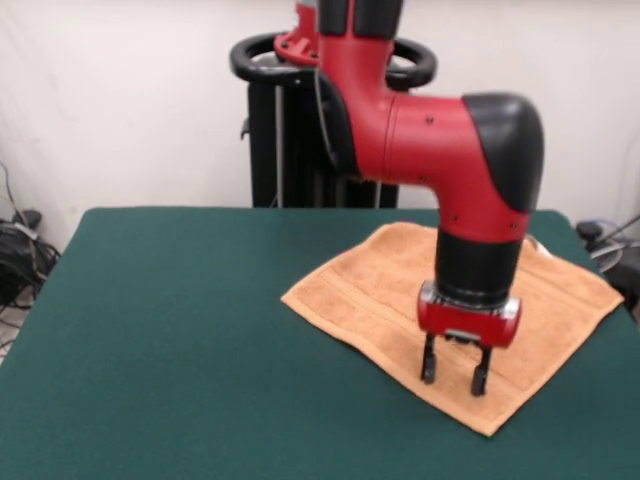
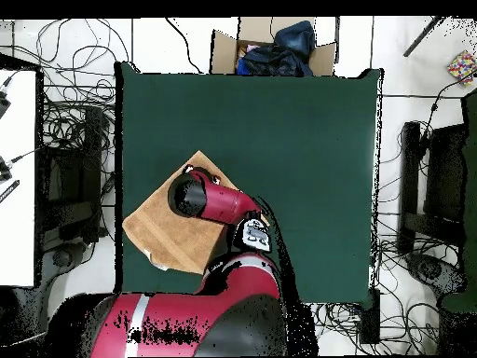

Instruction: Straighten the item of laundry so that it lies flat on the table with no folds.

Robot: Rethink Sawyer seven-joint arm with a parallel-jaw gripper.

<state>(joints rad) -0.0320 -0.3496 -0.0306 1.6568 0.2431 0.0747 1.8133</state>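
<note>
1. Toward one side of the table (image 1: pixel 180 330), close to its edge and turned cornerwise, lies the towel (image 1: pixel 380 290) — spread out in a rough diamond on the green top.
2. Above the towel's near corner hangs the gripper (image 1: pixel 454 372), pointing straight down, its two fingers apart with nothing between them; the tips look just over the cloth or barely on it, and I cannot tell which.
3. In the overhead view the arm (image 2: pixel 219 200) covers the middle of the towel (image 2: pixel 163 233), so part of the cloth is hidden.
4. Judging from what shows, the job looks unfinished — the visible cloth lies mostly in a single layer, but the far corner is still folded.
5. What is left: the far corner behind the arm, where the fold still has to be opened out.
</note>
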